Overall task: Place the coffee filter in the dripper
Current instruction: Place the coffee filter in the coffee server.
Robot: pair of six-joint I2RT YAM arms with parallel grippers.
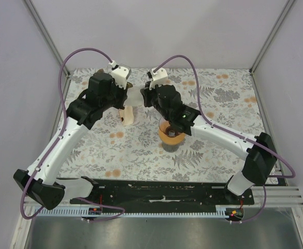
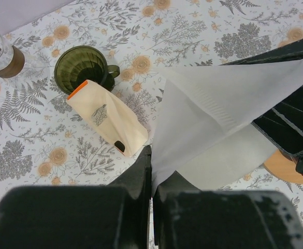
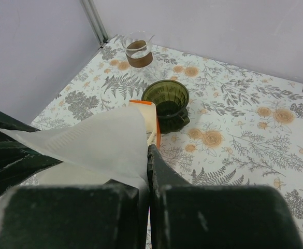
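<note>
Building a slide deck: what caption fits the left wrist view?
Left gripper pinching the white filter; a pack lies beside the green dripper.

The left arm (image 1: 63, 148) is raised from its base at the lower left of the top view and bent inward. The right arm (image 1: 221, 136) is mirrored from the lower right. The two wrists are brought close together, facing each other, in the upper middle of that frame. The left gripper (image 2: 152, 165) is closed, with its fingers (image 2: 139, 176) pinched on a corner of the coffee filter (image 2: 213, 104). The right gripper (image 3: 147, 153) is likewise closed on another part of the same sheet.
</note>
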